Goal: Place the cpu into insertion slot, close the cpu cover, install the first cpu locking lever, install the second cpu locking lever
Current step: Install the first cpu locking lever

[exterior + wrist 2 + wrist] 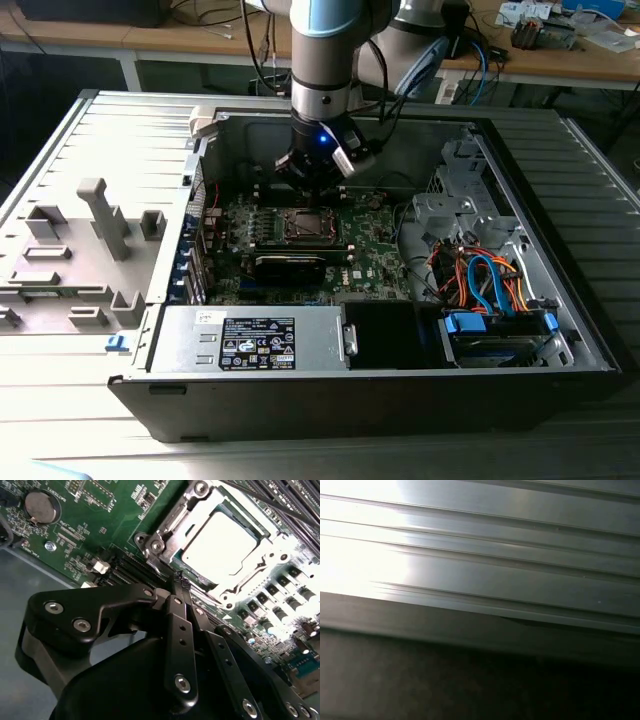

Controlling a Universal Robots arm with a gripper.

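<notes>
The cpu [225, 545] lies flat in the insertion slot [303, 226] on the green motherboard, its metal top glaring bright. Over it lies the cpu cover [172, 522], a silver frame that rings the chip. My gripper [178, 583] is shut, its black fingers pressed together with nothing visible between them. The tip hovers at the socket's edge, close to the corner screw [156, 545]. In the exterior view the gripper [318, 185] hangs just behind the socket, inside the open computer case.
A long black block [290, 265] lies in front of the socket. The power supply [255, 340] and a drive bay with orange and blue cables [490, 285] line the case front. Grey fixtures [100, 215] stand outside, at the exterior view's left. A ribbed grey panel [480, 570] shows in the first wrist view.
</notes>
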